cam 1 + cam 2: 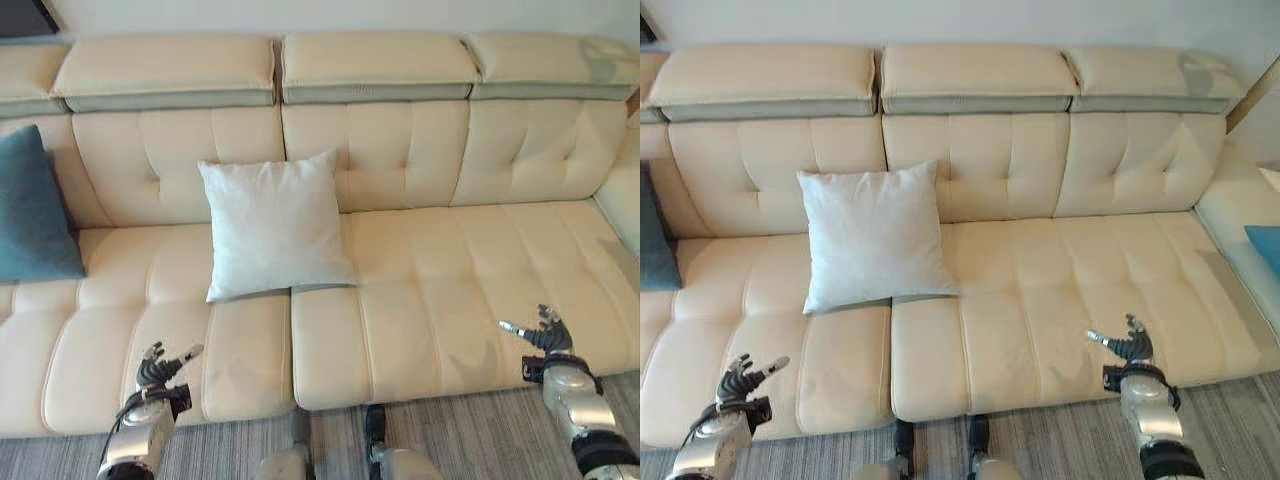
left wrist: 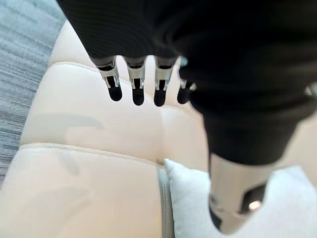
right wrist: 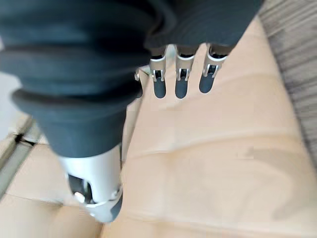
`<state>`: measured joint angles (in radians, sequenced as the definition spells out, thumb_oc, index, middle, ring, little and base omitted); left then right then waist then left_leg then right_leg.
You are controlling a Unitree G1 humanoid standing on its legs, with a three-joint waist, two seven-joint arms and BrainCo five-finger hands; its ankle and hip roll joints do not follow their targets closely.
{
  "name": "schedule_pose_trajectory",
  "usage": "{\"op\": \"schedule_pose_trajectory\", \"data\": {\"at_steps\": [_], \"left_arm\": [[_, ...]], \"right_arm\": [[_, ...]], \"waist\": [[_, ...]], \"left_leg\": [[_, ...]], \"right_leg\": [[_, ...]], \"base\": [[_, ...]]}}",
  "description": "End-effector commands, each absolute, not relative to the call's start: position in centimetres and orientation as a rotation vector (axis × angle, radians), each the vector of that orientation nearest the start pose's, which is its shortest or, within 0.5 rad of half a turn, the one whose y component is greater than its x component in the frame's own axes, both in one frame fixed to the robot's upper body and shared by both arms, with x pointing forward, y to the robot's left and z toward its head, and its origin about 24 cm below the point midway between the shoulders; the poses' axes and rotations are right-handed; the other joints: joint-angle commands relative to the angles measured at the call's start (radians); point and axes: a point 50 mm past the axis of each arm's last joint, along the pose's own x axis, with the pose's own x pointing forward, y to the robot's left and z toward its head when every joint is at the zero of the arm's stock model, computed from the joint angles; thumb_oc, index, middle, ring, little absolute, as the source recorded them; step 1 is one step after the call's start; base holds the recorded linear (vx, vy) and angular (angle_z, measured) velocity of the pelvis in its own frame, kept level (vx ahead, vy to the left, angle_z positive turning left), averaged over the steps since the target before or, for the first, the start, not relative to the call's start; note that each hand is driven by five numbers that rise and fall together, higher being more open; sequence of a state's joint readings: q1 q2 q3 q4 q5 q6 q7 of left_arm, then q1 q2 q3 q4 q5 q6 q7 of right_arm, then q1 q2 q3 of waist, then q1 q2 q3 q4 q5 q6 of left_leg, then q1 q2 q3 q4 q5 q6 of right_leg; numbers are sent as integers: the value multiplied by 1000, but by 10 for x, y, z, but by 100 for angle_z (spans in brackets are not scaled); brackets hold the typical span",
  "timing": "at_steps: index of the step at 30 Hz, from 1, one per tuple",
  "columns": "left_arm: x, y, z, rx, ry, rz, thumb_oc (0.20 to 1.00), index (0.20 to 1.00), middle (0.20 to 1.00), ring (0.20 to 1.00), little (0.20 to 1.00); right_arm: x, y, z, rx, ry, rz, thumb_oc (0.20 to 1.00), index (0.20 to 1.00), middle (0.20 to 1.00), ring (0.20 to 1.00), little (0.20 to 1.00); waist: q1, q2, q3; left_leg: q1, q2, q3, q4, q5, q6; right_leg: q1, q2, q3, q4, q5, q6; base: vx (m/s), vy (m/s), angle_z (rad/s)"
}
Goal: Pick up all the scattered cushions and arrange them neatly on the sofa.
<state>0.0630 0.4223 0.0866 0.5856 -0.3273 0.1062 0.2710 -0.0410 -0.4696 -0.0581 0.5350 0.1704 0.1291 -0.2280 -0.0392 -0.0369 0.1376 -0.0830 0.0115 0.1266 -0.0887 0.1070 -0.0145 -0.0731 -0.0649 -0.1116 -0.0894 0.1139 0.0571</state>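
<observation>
Here, a white cushion [image 1: 272, 226] leans upright against the sofa [image 1: 440, 290] backrest, a teal cushion [image 1: 32, 210] at its far left; both hands (left [image 1: 160, 368], right [image 1: 545, 334]) hover empty, fingers relaxed, over the seat's front edge

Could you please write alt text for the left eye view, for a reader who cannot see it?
A white cushion leans upright against the back of a cream sofa, and a teal cushion stands at its left end. Both robot hands hover empty and open over the seat's front edge, the left hand at lower left, the right hand at lower right.
</observation>
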Motion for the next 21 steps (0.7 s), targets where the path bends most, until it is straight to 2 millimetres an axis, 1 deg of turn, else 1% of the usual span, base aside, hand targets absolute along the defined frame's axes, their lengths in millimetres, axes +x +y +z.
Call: {"op": "schedule_pose_trajectory", "data": {"at_steps": [1,2,3,4,5,6,7,8,9,10,11,13,14,15,16,17,18,19,21], "left_arm": [[183,316,-63,224,673,570,1000,1000,1000,1000,1000],[181,315,-65,236,684,568,1000,1000,1000,1000,1000],[181,311,-68,217,683,573,1000,1000,1000,1000,1000],[181,311,-68,217,683,573,1000,1000,1000,1000,1000],[181,309,-68,219,679,572,1000,1000,1000,1000,1000],[181,305,-69,212,675,563,1000,1000,1000,1000,1000],[180,304,-70,205,679,561,1000,1000,1000,1000,1000],[179,301,-71,191,679,558,1000,1000,1000,1000,1000],[179,299,-72,177,678,557,1000,1000,1000,1000,1000],[179,299,-72,177,678,557,1000,1000,1000,1000,1000],[178,299,-71,161,669,554,1000,1000,1000,1000,1000],[177,296,-70,137,654,552,1000,1000,1000,1000,1000],[178,296,-68,119,644,563,1000,1000,1000,1000,1000],[178,297,-67,104,634,574,1000,1000,1000,1000,1000],[178,297,-67,100,633,574,1000,1000,1000,1000,1000],[178,297,-67,100,632,574,1000,1000,1000,1000,1000],[180,295,-65,112,626,561,1000,1000,1000,1000,1000],[182,294,-64,112,620,557,1000,1000,1000,1000,1000],[186,291,-64,120,617,545,1000,1000,1000,1000,1000]], "right_arm": [[228,-315,-19,-402,495,-444,1000,1000,1000,1000,1000],[225,-314,-22,-416,512,-434,1000,1000,1000,1000,1000],[225,-308,-27,-412,522,-430,1000,1000,1000,1000,1000],[225,-308,-27,-412,522,-430,1000,1000,1000,1000,1000],[224,-304,-31,-402,530,-420,1000,1000,1000,1000,1000],[223,-298,-35,-394,537,-407,1000,1000,1000,1000,1000],[222,-297,-37,-385,548,-398,1000,1000,1000,1000,1000],[220,-294,-40,-368,556,-395,1000,1000,1000,1000,1000],[219,-291,-42,-354,556,-389,1000,1000,1000,1000,1000],[219,-291,-42,-354,556,-389,1000,1000,1000,1000,1000],[218,-288,-43,-341,553,-384,1000,1000,1000,1000,1000],[220,-284,-41,-339,536,-374,1000,1000,1000,1000,1000],[223,-281,-39,-343,524,-363,1000,1000,1000,1000,1000],[228,-277,-37,-341,514,-347,1000,1000,1000,1000,1000],[231,-275,-35,-345,502,-335,1000,1000,1000,1000,1000],[232,-275,-35,-345,502,-335,1000,1000,1000,1000,1000],[233,-272,-32,-343,485,-324,1000,1000,1000,1000,1000],[233,-272,-31,-333,476,-328,1000,1000,1000,1000,1000],[232,-274,-29,-337,468,-336,1000,1000,1000,1000,1000]], "waist": [[-9,13,-26],[-8,14,-23],[-7,18,-4],[-7,18,-3],[-6,26,9],[-7,33,20],[-7,33,17],[-5,33,14],[-4,31,8],[-4,31,8],[3,24,-8],[15,12,-20],[23,9,-20],[33,6,-19],[38,5,-13],[38,7,-14],[35,6,-1],[33,9,13],[25,16,38]], "left_leg": [[73,-39,32,1,-146,-2],[74,-38,38,1,-146,-2],[75,-27,50,1,-136,0],[76,-27,50,1,-136,0],[74,-17,58,1,-129,4],[75,-9,61,1,-123,6],[71,-8,63,1,-121,7],[71,-10,63,1,-120,8],[70,-11,61,1,-119,9],[70,-11,61,1,-119,9],[66,-12,63,1,-117,8],[45,-15,70,1,-99,4],[33,-12,78,1,-89,0],[17,-1,92,1,-70,-9],[10,7,101,1,-51,-19],[7,9,101,1,-49,-19],[-17,22,92,1,1,-47],[-28,29,83,1,28,-69],[-51,38,71,1,53,-95]], "right_leg": [[48,-18,-42,2,-92,87],[49,-19,-44,2,-88,90],[55,-19,-62,38,-82,88],[55,-19,-62,39,-82,88],[44,-19,-70,105,-113,79],[47,-15,-71,190,-163,71],[47,-14,-66,210,-182,62],[60,-12,-59,224,-198,59],[72,-12,-53,270,-216,61],[72,-12,-53,270,-216,61],[116,-16,-46,276,-222,59],[164,-7,-38,240,-219,59],[193,-5,-49,198,-245,52],[212,5,-66,128,-251,39],[217,16,-65,93,-257,28],[216,18,-65,90,-253,27],[231,56,-56,21,-257,6],[225,68,-61,14,-253,-2],[217,80,-84,10,-241,-10]], "base": [[-132,53,-5],[-214,25,-10],[-175,7,-19],[-217,1,-21],[-184,-6,-15],[-232,-15,-10],[-192,-36,-8],[-145,-57,-12],[-96,-47,-7],[-139,-120,-2],[-138,-141,3],[-227,-196,-4],[-303,-222,-19],[-325,-248,-19],[-238,-185,-29],[-351,-306,-47],[-371,-308,-41],[-491,-397,-12],[-377,-241,31]]}}
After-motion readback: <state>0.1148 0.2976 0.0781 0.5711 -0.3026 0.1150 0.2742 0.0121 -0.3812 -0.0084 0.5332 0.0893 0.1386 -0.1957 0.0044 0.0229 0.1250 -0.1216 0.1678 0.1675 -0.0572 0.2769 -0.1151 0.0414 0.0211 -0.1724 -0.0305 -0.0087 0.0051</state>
